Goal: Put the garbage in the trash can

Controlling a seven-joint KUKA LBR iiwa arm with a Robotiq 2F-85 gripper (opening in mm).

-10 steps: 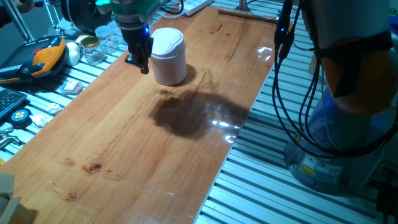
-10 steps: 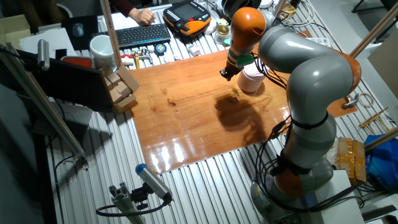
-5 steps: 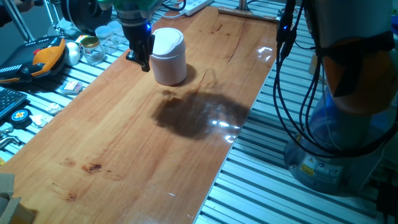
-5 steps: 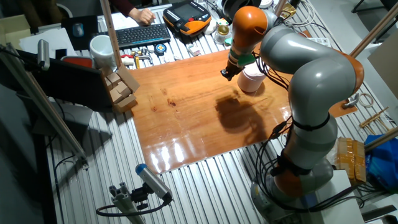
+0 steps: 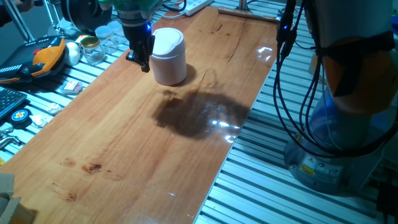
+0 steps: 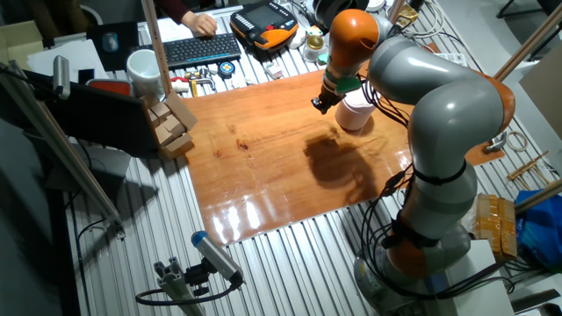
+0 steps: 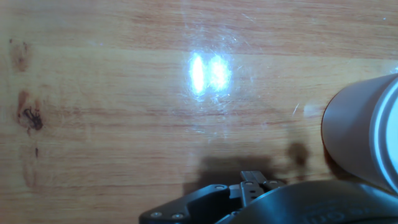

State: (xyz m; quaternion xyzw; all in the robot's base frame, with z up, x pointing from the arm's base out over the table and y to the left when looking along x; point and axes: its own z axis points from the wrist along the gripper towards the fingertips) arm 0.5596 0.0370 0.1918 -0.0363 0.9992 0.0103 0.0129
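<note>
While its domed lid is seen closed, the white trash can point(image 5: 168, 56) hides its contents; the gripper point(image 5: 141, 60) is held just beside it, fully shut.

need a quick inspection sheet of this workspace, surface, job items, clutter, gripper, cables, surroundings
surface: wooden tabletop, glossy, with glare spots, dark stains and the arm's shadow.
job's things: trash can upright near the far end of the board, lid on; garbage: nothing seen in any view.
clutter: nothing seen on the board besides the bin.
grippers: gripper low beside the trash can; it is shut and holding nothing.
cables: black cables hang off the board beside the arm's base.
surroundings: glass jars, orange pendant, keyboard, white mug, wooden blocks on the slatted bench around the board.
</note>
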